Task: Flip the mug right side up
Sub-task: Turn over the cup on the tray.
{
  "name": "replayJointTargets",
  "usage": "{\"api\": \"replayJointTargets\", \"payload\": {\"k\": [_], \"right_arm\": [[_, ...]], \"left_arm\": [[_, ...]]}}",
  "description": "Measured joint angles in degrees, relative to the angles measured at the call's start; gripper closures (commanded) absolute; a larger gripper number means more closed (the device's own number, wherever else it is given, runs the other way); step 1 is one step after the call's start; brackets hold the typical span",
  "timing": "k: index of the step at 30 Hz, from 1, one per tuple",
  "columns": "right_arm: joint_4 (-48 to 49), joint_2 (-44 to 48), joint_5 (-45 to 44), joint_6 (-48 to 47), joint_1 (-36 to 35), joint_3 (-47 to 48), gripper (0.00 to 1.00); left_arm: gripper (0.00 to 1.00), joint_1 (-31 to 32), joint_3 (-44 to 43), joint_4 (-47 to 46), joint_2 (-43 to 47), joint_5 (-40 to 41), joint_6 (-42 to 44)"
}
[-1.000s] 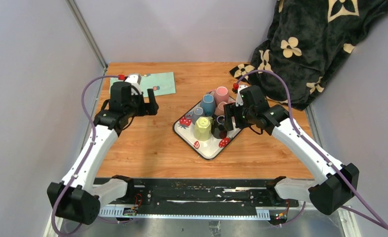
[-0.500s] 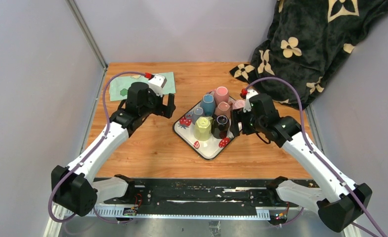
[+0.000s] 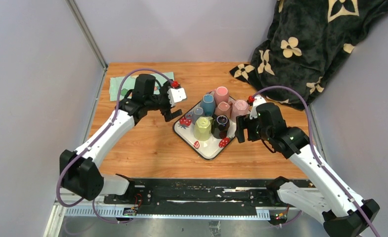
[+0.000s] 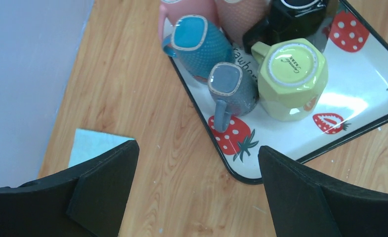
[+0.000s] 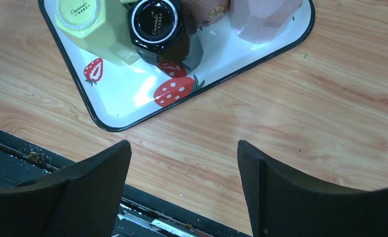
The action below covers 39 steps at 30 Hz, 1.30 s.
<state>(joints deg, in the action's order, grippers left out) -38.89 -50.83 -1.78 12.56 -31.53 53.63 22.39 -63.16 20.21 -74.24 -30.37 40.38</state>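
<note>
Approach stage: no mug is being held now.

At left, your left gripper (image 4: 196, 150) hangs over the table (image 3: 147, 143) just beside the tray (image 3: 209, 150). Its jaws are spread wide and hold nothing.

The strawberry-printed tray carries every mug in the scene, packed close together. From the left these are the grey mug (image 4: 230, 85), blue mug (image 4: 196, 42), yellow mug (image 4: 291, 71), black mug (image 5: 158, 25) and, at the far side, the pink mugs (image 3: 222, 94). Where the wrist views show them clearly, their bases face up, so they appear inverted. Nothing marks which one you are meant to turn.

At right, your right gripper (image 5: 184, 145) is likewise released and empty. It sits over bare wood just off the tray's near right edge.

The next move probably calls for choosing an outer mug. The grey one's handle points toward your left gripper. Lift it clear of its neighbours before rotating it.
</note>
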Motion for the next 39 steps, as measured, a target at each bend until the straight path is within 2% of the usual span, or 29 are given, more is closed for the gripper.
{"api": "replayJointTargets", "payload": {"k": [4, 8, 14, 19, 25, 32, 39], "right_arm": [[-0.1, 1.0, -0.7, 0.1, 0.0, -0.4, 0.16], [-0.7, 2.2, -2.4, 0.8, 0.0, -1.1, 0.16], [-1.5, 3.8, -3.9, 1.7, 0.0, -1.1, 0.16], [-1.7, 3.7, -3.9, 2.5, 0.0, -1.3, 0.17], [-1.9, 3.7, -4.0, 3.1, 0.0, -1.6, 0.18], [-1.9, 3.2, -4.0, 3.4, 0.0, -1.6, 0.19], [-2.0, 3.2, -3.7, 3.7, 0.0, -1.6, 0.20]], "left_arm": [[0.01, 0.0, -3.9, 4.9, -6.1, -3.1, 7.1], [0.03, 0.0, -11.7, 11.1, -15.9, -5.4, 13.8], [0.10, 0.0, -13.1, 15.7, -21.9, -5.5, 20.5], [0.19, 0.0, -13.1, 15.4, -23.8, -5.9, 21.5], [0.29, 0.0, -13.0, 11.1, -25.5, -7.7, 18.4], [0.31, 0.4, -13.0, 8.2, -27.8, -7.8, 16.6], [0.39, 2.6, -13.0, 8.1, -30.7, -6.2, 16.6]]}}
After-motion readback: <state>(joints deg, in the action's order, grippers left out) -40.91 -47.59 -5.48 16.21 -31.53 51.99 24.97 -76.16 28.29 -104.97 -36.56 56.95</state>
